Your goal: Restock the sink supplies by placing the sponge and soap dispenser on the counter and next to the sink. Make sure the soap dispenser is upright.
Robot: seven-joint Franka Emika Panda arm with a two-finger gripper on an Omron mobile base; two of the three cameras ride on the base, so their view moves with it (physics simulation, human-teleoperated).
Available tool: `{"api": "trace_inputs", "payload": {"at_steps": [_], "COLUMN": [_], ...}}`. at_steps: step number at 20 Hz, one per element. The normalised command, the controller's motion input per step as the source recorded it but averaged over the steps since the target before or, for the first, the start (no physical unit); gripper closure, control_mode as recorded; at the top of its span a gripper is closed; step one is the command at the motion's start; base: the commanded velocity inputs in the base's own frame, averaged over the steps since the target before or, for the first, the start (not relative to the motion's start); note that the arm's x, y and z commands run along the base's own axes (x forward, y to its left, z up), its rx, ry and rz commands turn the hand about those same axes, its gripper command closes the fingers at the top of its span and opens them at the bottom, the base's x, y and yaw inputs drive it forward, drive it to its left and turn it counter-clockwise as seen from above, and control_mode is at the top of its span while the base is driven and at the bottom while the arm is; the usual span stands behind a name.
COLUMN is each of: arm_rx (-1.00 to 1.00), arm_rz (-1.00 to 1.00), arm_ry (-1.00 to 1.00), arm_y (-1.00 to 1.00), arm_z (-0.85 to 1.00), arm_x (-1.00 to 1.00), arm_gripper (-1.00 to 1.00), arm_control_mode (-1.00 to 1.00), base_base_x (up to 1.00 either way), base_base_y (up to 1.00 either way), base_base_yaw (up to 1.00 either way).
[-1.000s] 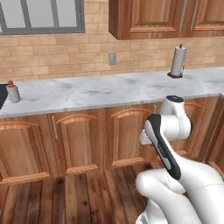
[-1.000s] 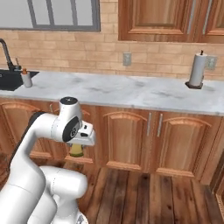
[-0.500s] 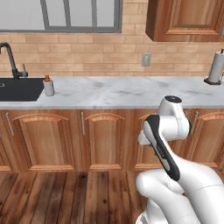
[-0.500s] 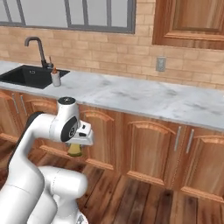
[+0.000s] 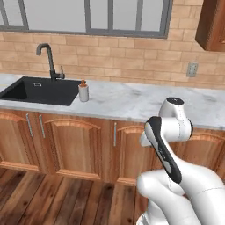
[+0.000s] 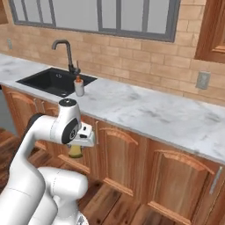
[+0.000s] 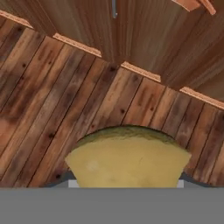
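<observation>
The soap dispenser (image 6: 79,86) stands upright beside the sink (image 6: 56,81).

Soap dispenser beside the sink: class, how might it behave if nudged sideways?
The soap dispenser stands upright, taller than wide, so it may tip rather than slide. Its round body would probably roll along the counter once down. It looks small, so likely light.

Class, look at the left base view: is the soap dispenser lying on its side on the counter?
No: the soap dispenser stands upright on the counter, its pump on top, just right of the sink.
</observation>
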Motion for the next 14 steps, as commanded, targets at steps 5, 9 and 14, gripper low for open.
{"api": "trace_inputs", "payload": {"at_steps": [5,9,14], "arm_rx": [0.00,0.00,0.00], "arm_rz": [0.00,0.00,0.00], "arm_ry": [0.00,0.00,0.00], "arm_y": [0.00,0.00,0.00], "arm_z": [0.00,0.00,0.00], "arm_x": [0.00,0.00,0.00], "arm_gripper": [1.00,1.00,1.00], "arm_control_mode": [1.00,1.00,1.00], "base_base_x": [1.00,1.00,1.00], "base_base_y": [1.00,1.00,1.00], "base_base_yaw": [0.17,0.06,0.00]}}
